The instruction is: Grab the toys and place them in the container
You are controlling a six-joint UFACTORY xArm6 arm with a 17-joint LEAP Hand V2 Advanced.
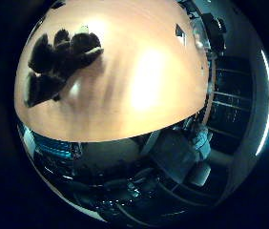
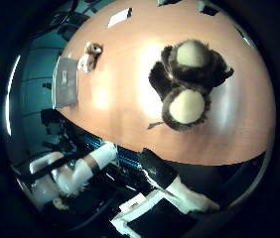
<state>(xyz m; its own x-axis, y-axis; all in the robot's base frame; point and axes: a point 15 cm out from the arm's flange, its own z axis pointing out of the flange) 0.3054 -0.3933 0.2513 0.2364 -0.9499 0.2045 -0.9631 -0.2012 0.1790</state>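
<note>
A brown plush monkey (image 2: 187, 84) with a cream face and belly lies on its back on the wooden table (image 2: 115, 109); the little finger side view shows the same plush as a dark shape (image 1: 60, 62). A small brown and white toy (image 2: 90, 53) lies next to a grey container (image 2: 65, 82) near the table's edge. My hand (image 2: 172, 186) is above the table and apart from both toys. Its white and black fingers (image 2: 88, 166) are spread loosely and hold nothing.
A white card (image 2: 120, 17) lies on the table beyond the small toy, and a small dark object (image 1: 180, 33) sits near the table's rim. The table's curved edge (image 1: 125, 136) drops off to dark floor and equipment.
</note>
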